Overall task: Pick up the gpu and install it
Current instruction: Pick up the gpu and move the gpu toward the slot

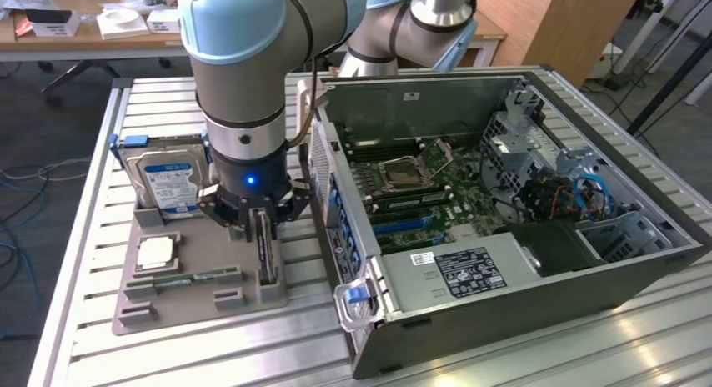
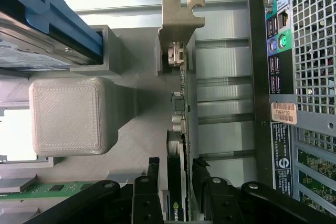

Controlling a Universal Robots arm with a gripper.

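Observation:
The gpu is a thin dark card standing on edge in a slot of the grey parts tray, just beside the open computer case. In the wrist view the gpu runs away from the camera, with its silvery bracket at the far end. My gripper is lowered straight over the card. Its black fingers straddle the card's near end, and a narrow gap shows on each side. The gripper is partly closed and the card still rests in the tray.
The tray also holds a silver hard drive with a blue-white label, a square processor chip and a green memory stick. The case's perforated rear panel stands close beside the card. The motherboard lies exposed inside the case.

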